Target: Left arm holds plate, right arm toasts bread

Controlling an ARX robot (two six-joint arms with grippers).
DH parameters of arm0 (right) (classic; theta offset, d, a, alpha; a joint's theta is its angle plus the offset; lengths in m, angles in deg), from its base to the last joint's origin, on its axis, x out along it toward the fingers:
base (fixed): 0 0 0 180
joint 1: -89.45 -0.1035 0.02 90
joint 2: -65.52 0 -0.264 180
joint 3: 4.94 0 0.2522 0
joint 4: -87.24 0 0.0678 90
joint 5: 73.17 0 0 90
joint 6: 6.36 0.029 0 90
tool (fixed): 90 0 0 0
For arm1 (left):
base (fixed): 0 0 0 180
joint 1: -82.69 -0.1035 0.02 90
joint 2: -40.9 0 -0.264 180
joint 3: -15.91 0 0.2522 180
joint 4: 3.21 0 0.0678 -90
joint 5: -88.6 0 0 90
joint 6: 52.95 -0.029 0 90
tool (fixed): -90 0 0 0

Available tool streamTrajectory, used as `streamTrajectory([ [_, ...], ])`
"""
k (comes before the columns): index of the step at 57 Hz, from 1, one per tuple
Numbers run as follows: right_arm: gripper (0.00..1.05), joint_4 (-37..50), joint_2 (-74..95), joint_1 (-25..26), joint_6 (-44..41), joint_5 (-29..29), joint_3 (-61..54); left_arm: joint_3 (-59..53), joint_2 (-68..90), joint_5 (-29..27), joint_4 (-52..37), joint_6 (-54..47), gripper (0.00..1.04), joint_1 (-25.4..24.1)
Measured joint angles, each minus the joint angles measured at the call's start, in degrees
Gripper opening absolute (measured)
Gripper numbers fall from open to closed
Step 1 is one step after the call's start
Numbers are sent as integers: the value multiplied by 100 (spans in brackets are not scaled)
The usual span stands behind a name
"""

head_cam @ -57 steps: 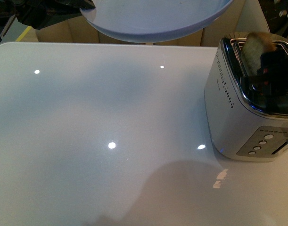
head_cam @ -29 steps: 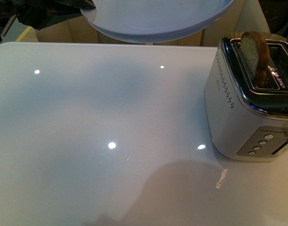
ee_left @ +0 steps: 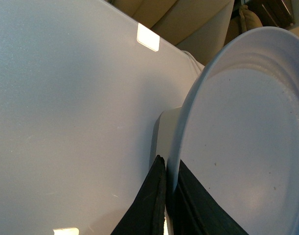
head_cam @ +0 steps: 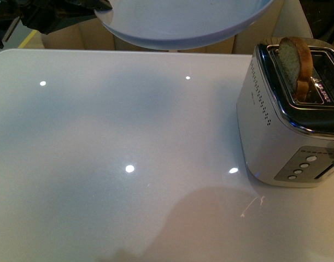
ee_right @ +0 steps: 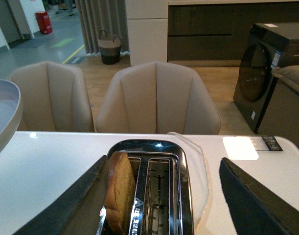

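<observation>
Writing: no brand name could be read. The toaster [head_cam: 268, 128] carried a small dark label with a red mark beside its slots in the front view, too blurred to read. The right wrist view showed a small triangle mark between the slots, with no legible words. A strip of print [ee_right: 269, 142] at the corner of a bright patch on the counter [head_cam: 101, 164] was too small to read.
Buttons: a row of round buttons [head_cam: 302, 166] ran down the toaster's near end, with no captions legible.
Bread: the bread [head_cam: 296, 59] stood upright in one toaster slot at the upper right of the front view, its rounded top above the chrome rim. The other slot was empty.
Plate: the plate [head_cam: 183, 24] hung above the counter at the top centre of the front view, clear of the toaster.
Left tool: the left tool [ee_left: 168, 172] was clamped on the plate's rim, one dark finger on each face.
Right tool: the right tool [ee_right: 163, 165] sat spread wide, a finger at each lower corner of its view, gripping nothing.
Only in front view: the toaster's perforated side.
Only in left wrist view: small specks on the plate's upper face.
Only in right wrist view: a basket [ee_right: 109, 49] and a dark front-loading appliance [ee_right: 266, 68].
</observation>
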Motion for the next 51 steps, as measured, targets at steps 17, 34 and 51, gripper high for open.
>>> streamTrajectory([
  [17, 2, -271, -866, 0, -17, -2, -575, 0, 0, 4, 0, 0, 3, -4],
  [34, 2, -776, -1676, 0, -15, 0, -883, 0, 0, 7, 0, 0, 3, -4],
  [51, 2, -1014, -2282, 0, -15, 4, -1134, 0, 0, 9, 0, 0, 3, -4],
])
